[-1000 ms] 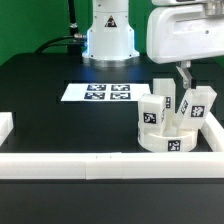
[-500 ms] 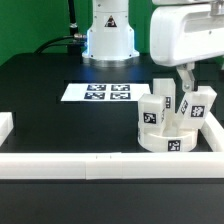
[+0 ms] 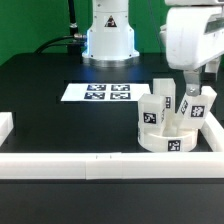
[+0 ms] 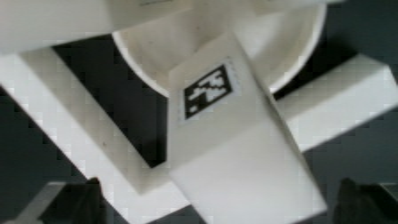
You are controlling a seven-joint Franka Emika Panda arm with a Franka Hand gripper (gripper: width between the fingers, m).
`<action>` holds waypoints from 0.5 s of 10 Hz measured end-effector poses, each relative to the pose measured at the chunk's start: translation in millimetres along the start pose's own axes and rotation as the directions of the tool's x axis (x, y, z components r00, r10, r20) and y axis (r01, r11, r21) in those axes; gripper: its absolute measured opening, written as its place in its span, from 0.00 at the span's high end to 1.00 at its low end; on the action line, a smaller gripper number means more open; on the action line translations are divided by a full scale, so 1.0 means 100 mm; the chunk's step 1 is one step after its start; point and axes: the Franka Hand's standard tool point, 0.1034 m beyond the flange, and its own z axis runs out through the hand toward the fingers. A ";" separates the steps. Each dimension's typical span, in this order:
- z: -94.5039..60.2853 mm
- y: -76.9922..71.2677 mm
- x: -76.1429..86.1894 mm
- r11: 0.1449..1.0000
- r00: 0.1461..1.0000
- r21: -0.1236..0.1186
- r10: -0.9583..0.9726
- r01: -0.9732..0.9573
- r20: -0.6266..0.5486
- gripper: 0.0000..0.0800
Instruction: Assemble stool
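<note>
Exterior view: arm slides over to the legs

The gripper [image 3: 190, 88] has its jaws spread wide with nothing between them, having shifted toward the exterior view's left to hang above the third leg [image 3: 200, 104]; two legs now stand upright and the third leans tilted on the round seat [image 3: 165, 137] near the table's [image 3: 40, 100] front rail, so assembly looks nearly finished. No writing, only black-and-white square tags on parts and marker board [image 3: 101, 93]
</note>
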 end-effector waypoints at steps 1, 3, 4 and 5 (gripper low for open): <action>0.02 0.00 -0.01 0.998 0.998 -0.001 -0.069 0.069 0.006 0.19; 0.06 -0.01 -0.04 0.977 0.977 0.001 -0.212 0.212 0.026 0.19; 0.07 -0.01 -0.05 0.969 0.969 0.001 -0.245 0.245 0.033 0.19; 0.09 -0.01 -0.08 0.954 0.953 0.003 -0.301 0.301 0.042 0.19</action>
